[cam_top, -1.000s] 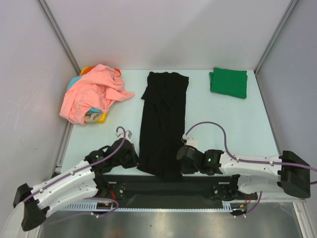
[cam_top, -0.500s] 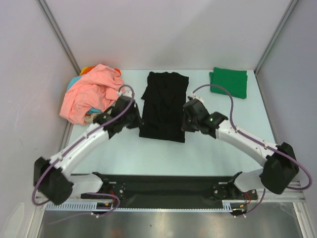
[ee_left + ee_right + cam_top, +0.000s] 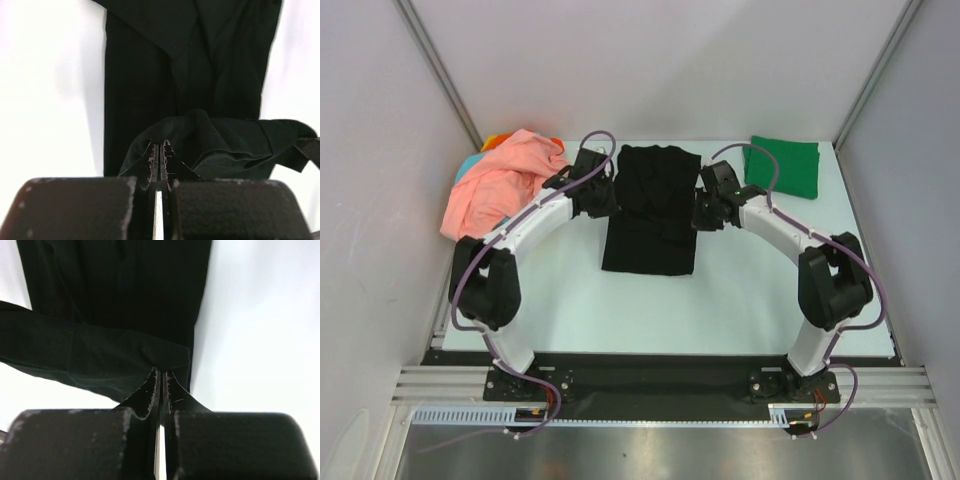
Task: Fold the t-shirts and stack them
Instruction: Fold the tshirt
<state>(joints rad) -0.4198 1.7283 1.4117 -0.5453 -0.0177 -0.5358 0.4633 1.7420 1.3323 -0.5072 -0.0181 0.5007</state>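
our left gripper (image 3: 160, 150) and right gripper (image 3: 162, 375) are each pinched tight on a raised fold of the black t-shirt (image 3: 648, 240), one at each side edge. to its right we see the folded green t-shirt (image 3: 782, 166); to its left, the crumpled salmon-pink t-shirt (image 3: 500, 190).

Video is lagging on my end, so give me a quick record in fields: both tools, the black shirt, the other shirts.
left tool: shut on the black t-shirt, left edge
right tool: shut on its right edge
black t-shirt: mid-table, a fold raised between the tools over the flat part
green t-shirt: folded, far right corner
salmon-pink t-shirt: crumpled heap, far left
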